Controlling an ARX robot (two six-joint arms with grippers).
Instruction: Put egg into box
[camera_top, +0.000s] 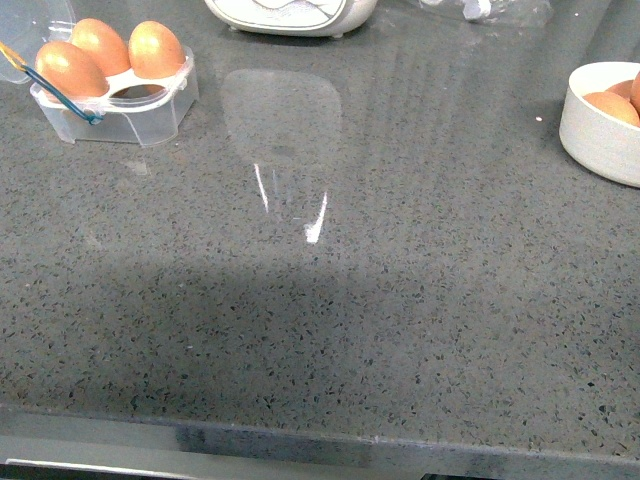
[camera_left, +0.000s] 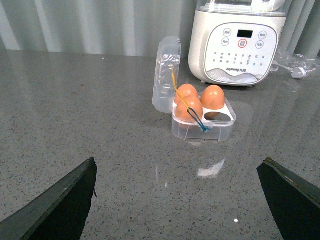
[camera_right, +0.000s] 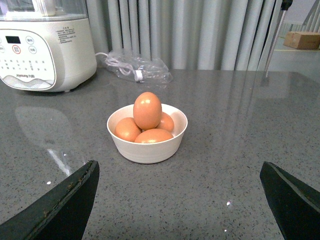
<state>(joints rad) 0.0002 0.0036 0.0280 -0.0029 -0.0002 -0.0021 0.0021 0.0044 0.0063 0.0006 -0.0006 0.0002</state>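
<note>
You have a grey speckled worktop (camera_top: 350, 330) before you, with a pleated curtain (camera_right: 200, 30) behind its far edge. A white cooker (camera_left: 240, 45) stands at the middle of the far edge. Just beside it, toward the right edge, lies a clear bag (camera_right: 135, 67) holding a white cable.

The bowl (camera_right: 147, 150) sits at the right edge, and the box (camera_top: 120, 120) at the far left corner. The two are well apart, with the cooker's reflection on the stone between them. The box's lid (camera_left: 166, 75) stands up, swung back on the side away from the cooker. A yellow and blue band (camera_left: 187, 105) runs across the box. Three eggs fill three cups, and the fourth cup (camera_left: 220, 115), on the cooker side near the front, shows empty.

The egg (camera_right: 147, 110) stands on end on top of three others in the bowl.

You see neither arm in the front view. The left gripper (camera_left: 178, 161) hangs low over the worktop, facing the box, its jaws spread wide and holding nothing. The right gripper (camera_right: 179, 163) is level with the bowl and faces it, jaws equally released, well short of the rim.
</note>
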